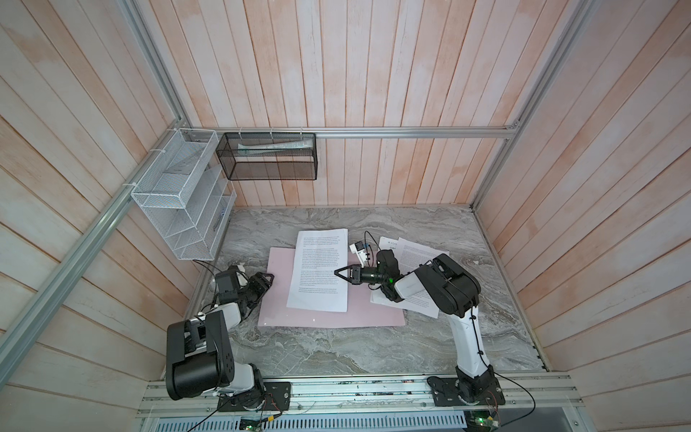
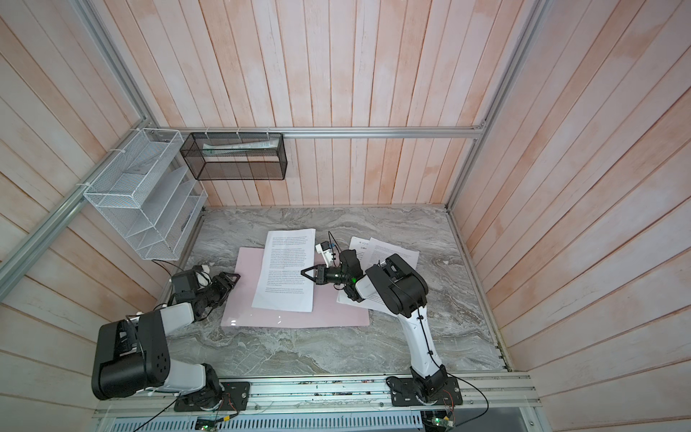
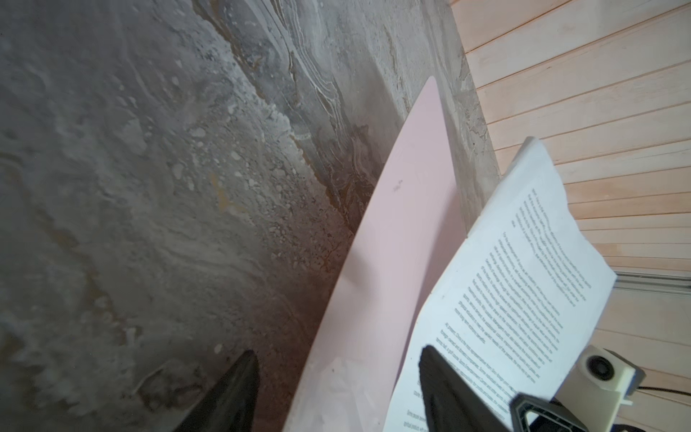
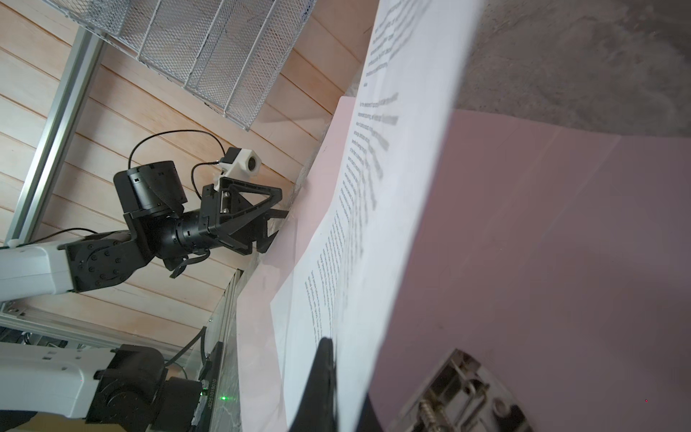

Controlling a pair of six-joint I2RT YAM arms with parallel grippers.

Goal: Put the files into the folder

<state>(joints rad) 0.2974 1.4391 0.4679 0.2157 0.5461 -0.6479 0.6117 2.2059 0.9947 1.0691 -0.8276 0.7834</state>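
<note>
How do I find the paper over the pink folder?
On the marble table, find the pink folder. The right gripper holds one white printed sheet up over it, overhanging its far edge; the other sheets are fanned at its right edge, under the right arm.

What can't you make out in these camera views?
- Text on the printed sheet: too small in both top views, blurred in wrist views.
- Loose sheets: partly under the right arm, top views.
- Metal clip: blurred, cut off by right wrist view's edge.

white mesh rack (image 1: 179, 194) and black mesh basket (image 1: 267, 157) hang by the marble table (image 1: 336, 348).
</note>
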